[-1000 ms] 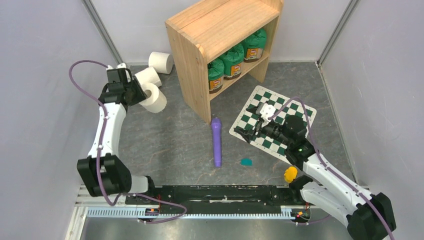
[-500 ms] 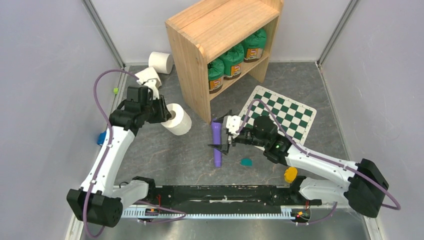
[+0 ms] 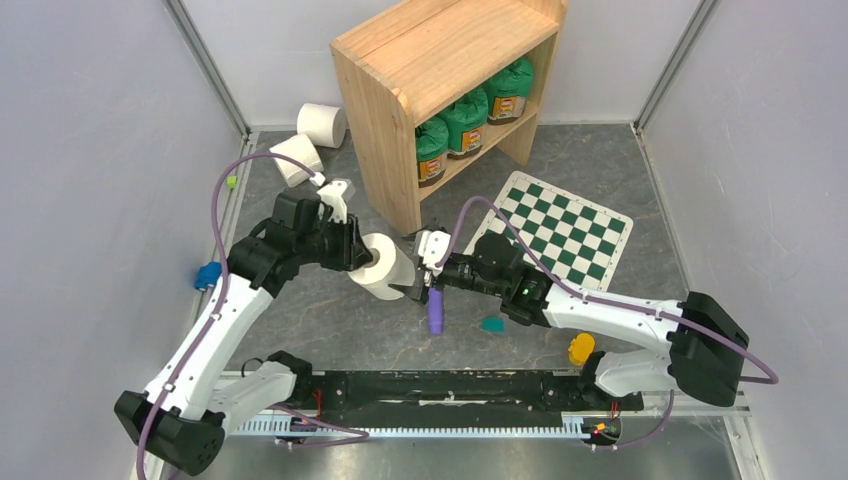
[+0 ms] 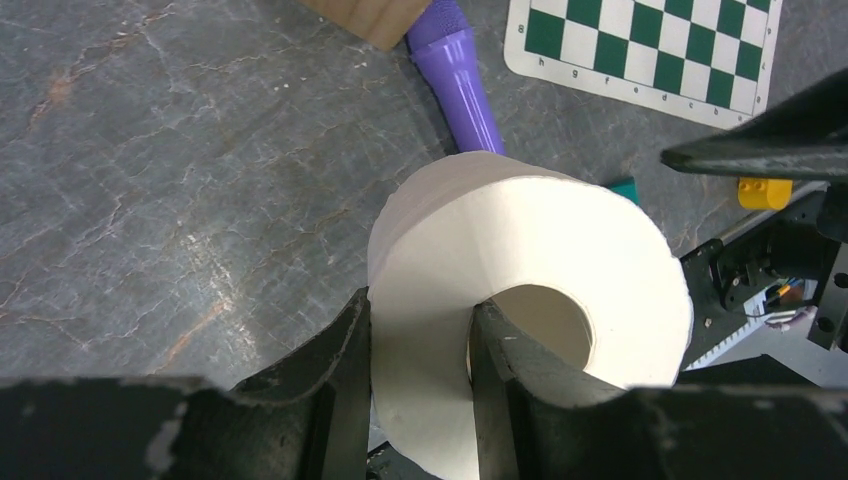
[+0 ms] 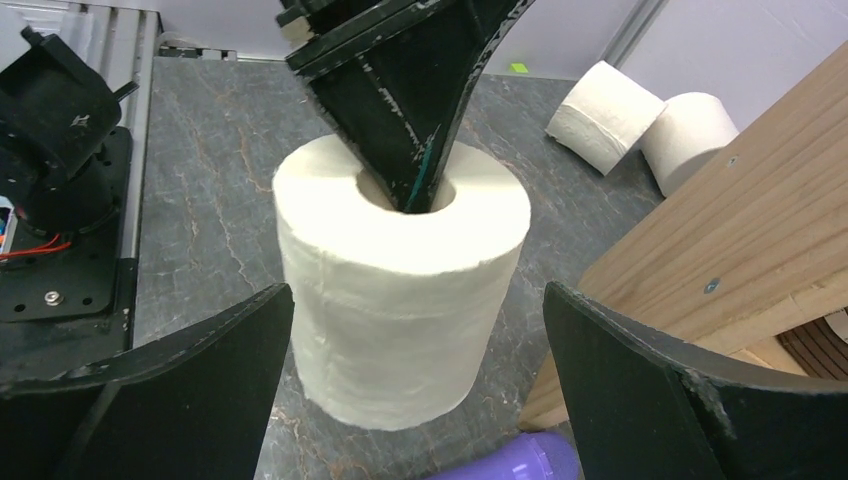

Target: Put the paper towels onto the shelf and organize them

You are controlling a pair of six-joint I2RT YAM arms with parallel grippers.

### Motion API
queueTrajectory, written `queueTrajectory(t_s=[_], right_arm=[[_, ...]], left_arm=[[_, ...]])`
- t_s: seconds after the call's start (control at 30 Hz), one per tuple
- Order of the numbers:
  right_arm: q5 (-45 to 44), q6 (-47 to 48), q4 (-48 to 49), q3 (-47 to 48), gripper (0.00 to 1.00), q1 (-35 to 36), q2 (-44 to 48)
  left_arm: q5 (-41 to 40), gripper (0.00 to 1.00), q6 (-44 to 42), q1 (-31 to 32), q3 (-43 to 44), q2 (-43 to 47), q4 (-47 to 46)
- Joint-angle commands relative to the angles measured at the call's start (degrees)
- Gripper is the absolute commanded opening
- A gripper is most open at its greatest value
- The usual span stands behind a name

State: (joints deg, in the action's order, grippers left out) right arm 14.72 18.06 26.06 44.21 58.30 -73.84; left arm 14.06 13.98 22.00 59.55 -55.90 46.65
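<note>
My left gripper (image 3: pixel 362 251) is shut on a white paper towel roll (image 3: pixel 384 266), one finger inside its core and one outside, and holds it above the floor in front of the wooden shelf (image 3: pixel 440 60). In the left wrist view the roll (image 4: pixel 560 250) fills the centre between my fingers. My right gripper (image 3: pixel 418 272) is open, its jaws spread wide on either side of the roll (image 5: pixel 400 290) without touching it. Two more rolls lie at the back left: one (image 3: pixel 297 158) on its side, one (image 3: pixel 322 124) beside the shelf.
Three green canisters (image 3: pixel 467 120) fill the shelf's lower tier. A purple cylinder (image 3: pixel 434 305) lies on the floor under my right gripper. A green-and-white checkered board (image 3: pixel 560 230) lies at the right. A teal piece (image 3: pixel 491 324), a yellow piece (image 3: pixel 580 349) and a blue piece (image 3: pixel 207 274) lie about.
My left gripper has carried the roll from the back left to the right, toward the middle. My right gripper has moved left off the checkered board and now straddles the roll.
</note>
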Motion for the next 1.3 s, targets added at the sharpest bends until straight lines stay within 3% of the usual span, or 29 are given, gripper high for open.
queueTrajectory(t_s=[0.0, 0.37, 1.0, 1.27], right_arm=[[-4.2, -0.1, 2.5, 3.2, 0.98, 0.9, -0.8], [-2.6, 0.2, -0.6, 3.7, 0.98, 1.0, -2.6], [-2.8, 1.1, 2.0, 2.6, 0.98, 1.0, -3.3], [-0.6, 1.6, 0.9, 2.9, 0.73, 0.4, -1.6]], left_arm=[[0.1, 0.08, 0.3, 2.3, 1.3, 1.2, -2.7], [-2.3, 0.06, -4.9, 9.9, 1.4, 1.7, -5.7], [4.6, 0.06, -9.3, 17.4, 1.4, 2.3, -9.5], [2.1, 0.18, -10.8, 17.5, 2.8, 3.6, -9.5]])
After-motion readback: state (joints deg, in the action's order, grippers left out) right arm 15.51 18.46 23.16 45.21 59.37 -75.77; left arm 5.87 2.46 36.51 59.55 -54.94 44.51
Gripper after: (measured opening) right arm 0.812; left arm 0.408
